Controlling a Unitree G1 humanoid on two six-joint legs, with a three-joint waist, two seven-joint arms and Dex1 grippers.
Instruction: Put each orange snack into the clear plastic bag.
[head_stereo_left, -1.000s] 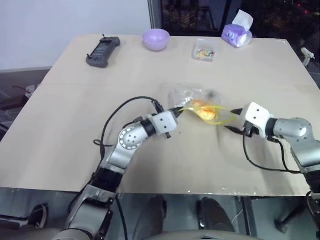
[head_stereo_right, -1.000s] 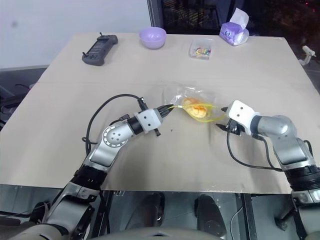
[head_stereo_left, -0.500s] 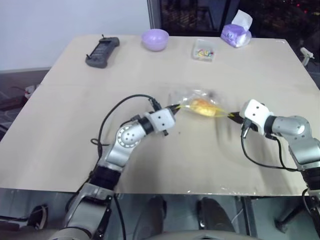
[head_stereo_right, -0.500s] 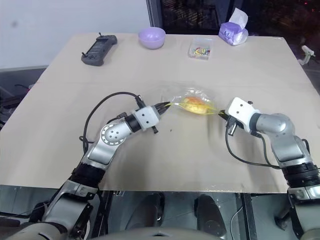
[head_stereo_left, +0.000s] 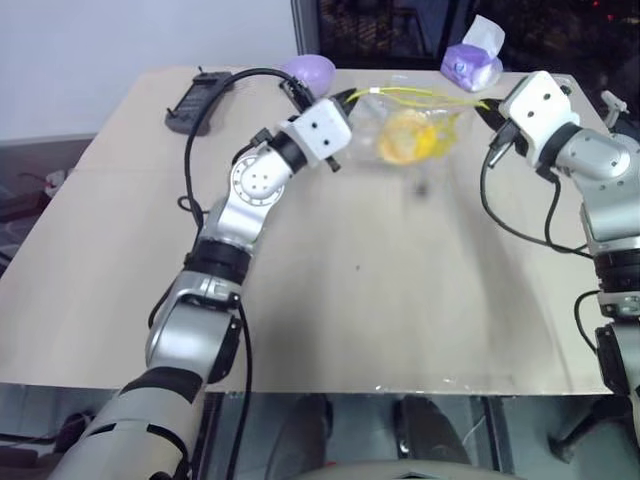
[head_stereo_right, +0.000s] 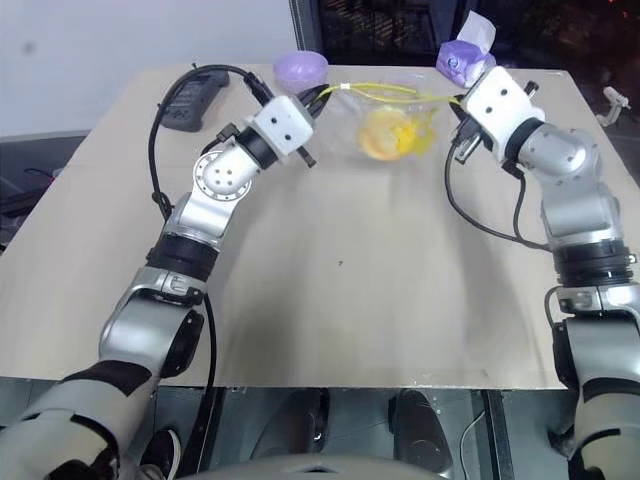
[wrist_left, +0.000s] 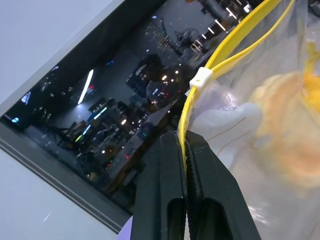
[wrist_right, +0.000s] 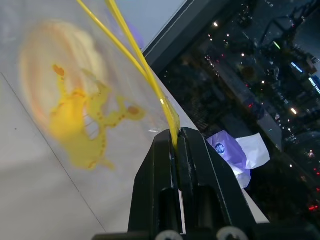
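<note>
Left eye view: with the left gripper (head_stereo_left: 347, 97) and right gripper (head_stereo_left: 487, 106) jaws each pinching the yellow seal strip, the crinkly clear plastic bag (head_stereo_left: 412, 125) hangs above the pale surface (head_stereo_left: 400, 280) holding the round orange-yellow bun (head_stereo_left: 403, 137); keep both ends level and taut so nothing tips out.

purple bowl (head_stereo_right: 300, 68), black remote (head_stereo_right: 194, 97), tissue pack (head_stereo_right: 464, 58)

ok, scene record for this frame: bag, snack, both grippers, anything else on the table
bag: clear plastic bag held in the air above the table, stretched between both grippers by its yellow seal strip
snack: orange snack inside the bag
left gripper: shut on the seal strip
right gripper: shut on the strip's other end
far edge: purple bowl, black handheld device, purple tissue pack
</note>
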